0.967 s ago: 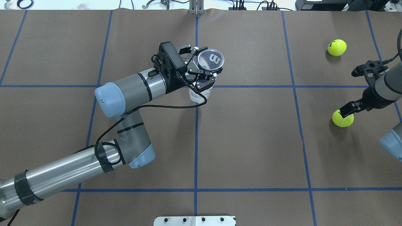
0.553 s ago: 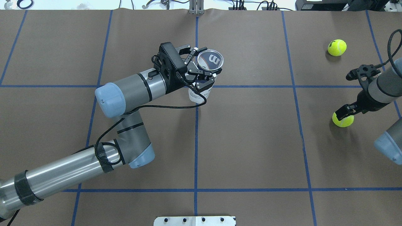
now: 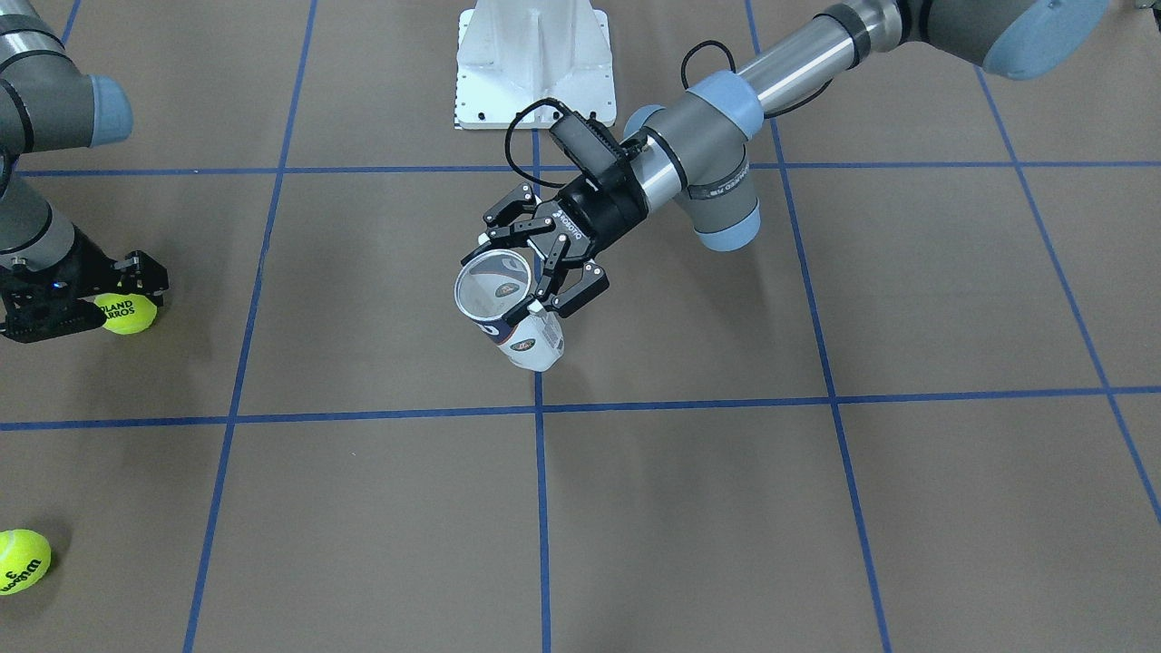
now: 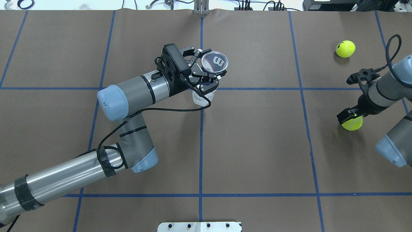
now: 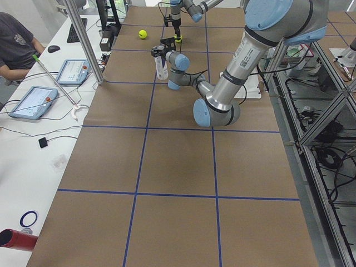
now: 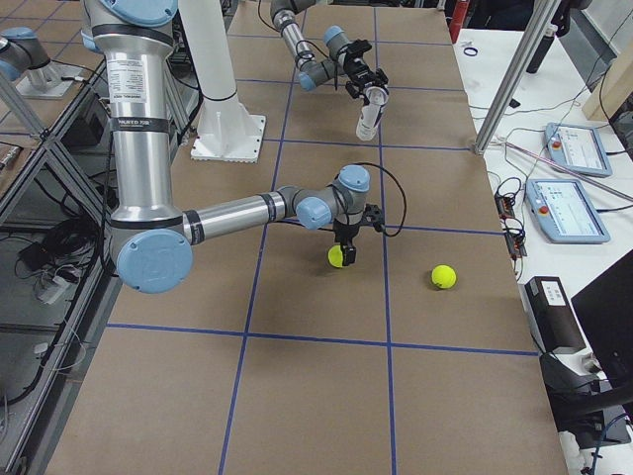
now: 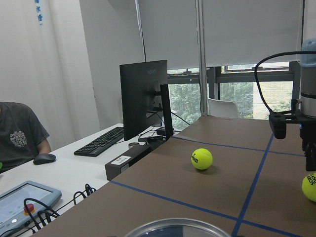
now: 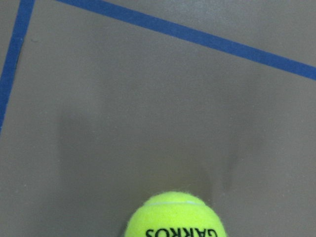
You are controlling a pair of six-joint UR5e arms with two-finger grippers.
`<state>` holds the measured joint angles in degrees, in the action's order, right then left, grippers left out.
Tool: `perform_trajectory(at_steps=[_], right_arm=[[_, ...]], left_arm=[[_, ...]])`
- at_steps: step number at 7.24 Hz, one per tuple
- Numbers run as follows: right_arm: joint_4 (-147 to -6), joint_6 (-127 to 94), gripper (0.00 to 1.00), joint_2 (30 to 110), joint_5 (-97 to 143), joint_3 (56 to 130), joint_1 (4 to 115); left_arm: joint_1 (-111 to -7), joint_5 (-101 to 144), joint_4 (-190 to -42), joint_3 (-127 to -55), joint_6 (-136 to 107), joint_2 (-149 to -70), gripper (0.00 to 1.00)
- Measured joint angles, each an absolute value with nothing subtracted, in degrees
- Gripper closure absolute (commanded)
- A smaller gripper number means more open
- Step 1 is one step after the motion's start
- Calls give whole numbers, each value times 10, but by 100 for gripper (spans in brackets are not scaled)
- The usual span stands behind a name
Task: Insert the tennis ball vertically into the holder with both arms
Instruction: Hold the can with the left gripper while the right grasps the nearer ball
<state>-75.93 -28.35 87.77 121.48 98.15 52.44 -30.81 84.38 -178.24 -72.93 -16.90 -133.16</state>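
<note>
I am reading the left gripper (image 4: 206,74) as closed round the holder (image 4: 215,61), its fingers clasping the wall just under the open rim. The holder is held tilted above the table at the upper centre of the overhead view. The right gripper (image 4: 346,115) is hanging over a tennis ball (image 4: 354,123) at right centre; I cannot tell its opening. A second ball (image 4: 345,48) is lying on the table (image 4: 257,145), upper right.

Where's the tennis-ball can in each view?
Front-facing: tennis-ball can at centre.
Overhead: can upper centre.
Exterior left: can at top, left of centre.
Exterior right: can at top, right of centre.
Left wrist: only the can's rim, bottom edge.
Right wrist: not in it.
Landmark: loose tennis ball, in all but right wrist.
</note>
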Motion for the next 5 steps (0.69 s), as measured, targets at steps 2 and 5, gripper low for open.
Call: perform_trajectory(at_steps=[2,5], right_arm=[[-758,-281,52,872,1216,970,520],[-759,-278,100,871,1221,963,520]], left_arm=[[-308,844,-1783,-729,-169,-1331,21],[-308,844,-1784,-730,-169,-1328,21]])
